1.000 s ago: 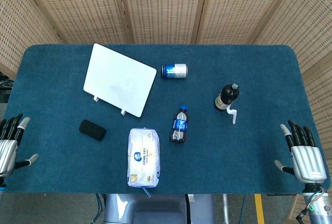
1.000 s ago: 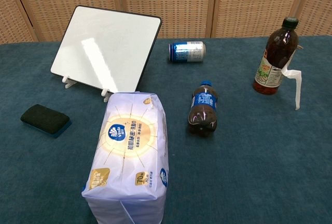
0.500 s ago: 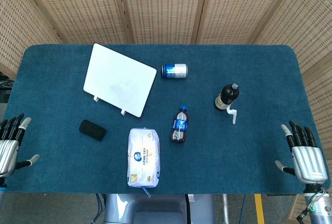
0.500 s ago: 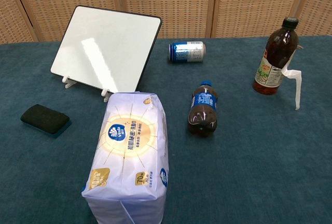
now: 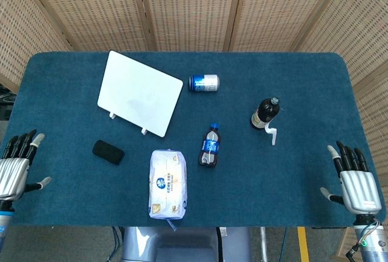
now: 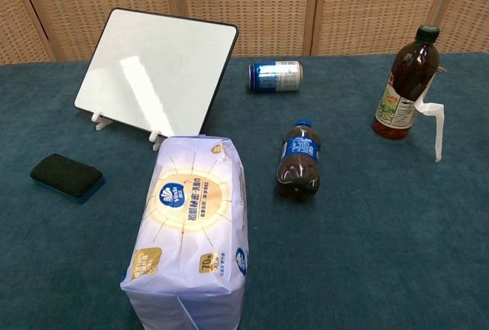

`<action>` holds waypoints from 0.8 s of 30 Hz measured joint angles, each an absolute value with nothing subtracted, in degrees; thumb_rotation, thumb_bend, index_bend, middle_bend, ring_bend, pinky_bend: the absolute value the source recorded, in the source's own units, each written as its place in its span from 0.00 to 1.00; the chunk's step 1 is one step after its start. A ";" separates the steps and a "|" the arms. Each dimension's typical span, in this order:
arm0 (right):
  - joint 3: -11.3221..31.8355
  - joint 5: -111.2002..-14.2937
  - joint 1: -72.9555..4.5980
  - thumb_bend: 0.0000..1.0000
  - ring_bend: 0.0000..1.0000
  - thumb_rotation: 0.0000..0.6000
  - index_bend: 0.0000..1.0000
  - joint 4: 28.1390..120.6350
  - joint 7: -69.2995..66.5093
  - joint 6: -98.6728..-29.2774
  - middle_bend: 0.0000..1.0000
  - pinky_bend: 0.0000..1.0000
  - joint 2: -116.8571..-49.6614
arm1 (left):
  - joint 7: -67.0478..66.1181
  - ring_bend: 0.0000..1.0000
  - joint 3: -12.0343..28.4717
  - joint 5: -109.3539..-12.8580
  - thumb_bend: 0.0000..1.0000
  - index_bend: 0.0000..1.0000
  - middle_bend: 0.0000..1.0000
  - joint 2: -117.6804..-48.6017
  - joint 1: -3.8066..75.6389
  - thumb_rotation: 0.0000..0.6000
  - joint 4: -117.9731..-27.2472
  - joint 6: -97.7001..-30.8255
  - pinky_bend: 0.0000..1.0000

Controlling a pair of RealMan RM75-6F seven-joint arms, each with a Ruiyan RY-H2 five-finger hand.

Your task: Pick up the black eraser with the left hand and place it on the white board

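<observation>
Black eraser lies flat, long axis apparently diagonal — bare cloth between it and the left hand, which is spread and holds nothing at the table edge.

My left hand partly cut by head view's left edge. Tissue pack bottom cropped in chest view. Label print on dark bottle unreadable.

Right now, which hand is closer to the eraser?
Left. The left hand sits open at the table's left edge, just beyond the eraser. The right hand is at the opposite edge, far across the table.
</observation>
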State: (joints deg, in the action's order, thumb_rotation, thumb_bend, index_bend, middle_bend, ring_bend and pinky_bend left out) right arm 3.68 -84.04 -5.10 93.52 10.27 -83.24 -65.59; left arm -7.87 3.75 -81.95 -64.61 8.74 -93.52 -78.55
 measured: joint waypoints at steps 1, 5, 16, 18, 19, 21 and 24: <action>3.67 -84.10 -5.09 0.00 0.00 1.00 0.00 93.50 10.21 -83.30 0.00 0.00 -65.62 | -7.56 0.00 4.10 -81.54 0.09 0.00 0.00 -64.42 9.44 1.00 -93.51 -77.41 0.00; 3.68 -84.24 -5.08 0.00 0.00 1.00 0.00 93.32 9.99 -83.42 0.00 0.00 -65.71 | -6.72 0.00 5.34 -79.84 0.10 0.08 0.00 -63.83 12.19 1.00 -93.36 -72.91 0.00; 3.83 -84.57 -5.24 0.00 0.00 1.00 0.00 92.56 9.62 -83.66 0.00 0.00 -66.39 | -8.86 0.00 7.89 -73.23 0.12 0.26 0.00 -62.78 21.68 1.00 -93.23 -57.82 0.00; 3.86 -84.51 -5.25 0.00 0.00 1.00 0.00 92.47 9.45 -83.64 0.00 0.00 -66.41 | -9.95 0.00 8.13 -71.70 0.12 0.26 0.00 -63.40 23.27 1.00 -92.78 -55.80 0.00; 3.92 -84.47 -5.26 0.00 0.00 1.00 0.00 92.43 9.35 -83.65 0.00 0.00 -66.41 | -10.82 0.00 8.23 -70.54 0.12 0.26 0.00 -63.95 24.30 1.00 -92.37 -54.60 0.00; 3.96 -84.41 -5.27 0.00 0.00 1.00 0.00 92.36 9.17 -83.63 0.00 0.00 -66.41 | -12.36 0.00 8.33 -68.73 0.12 0.26 0.00 -64.97 25.87 1.00 -91.59 -52.85 0.00; 4.00 -84.32 -5.26 0.00 0.00 1.00 0.00 92.39 8.94 -83.62 0.00 0.00 -66.32 | -14.40 0.00 8.30 -66.55 0.12 0.26 0.00 -66.42 27.66 1.00 -90.44 -50.79 0.00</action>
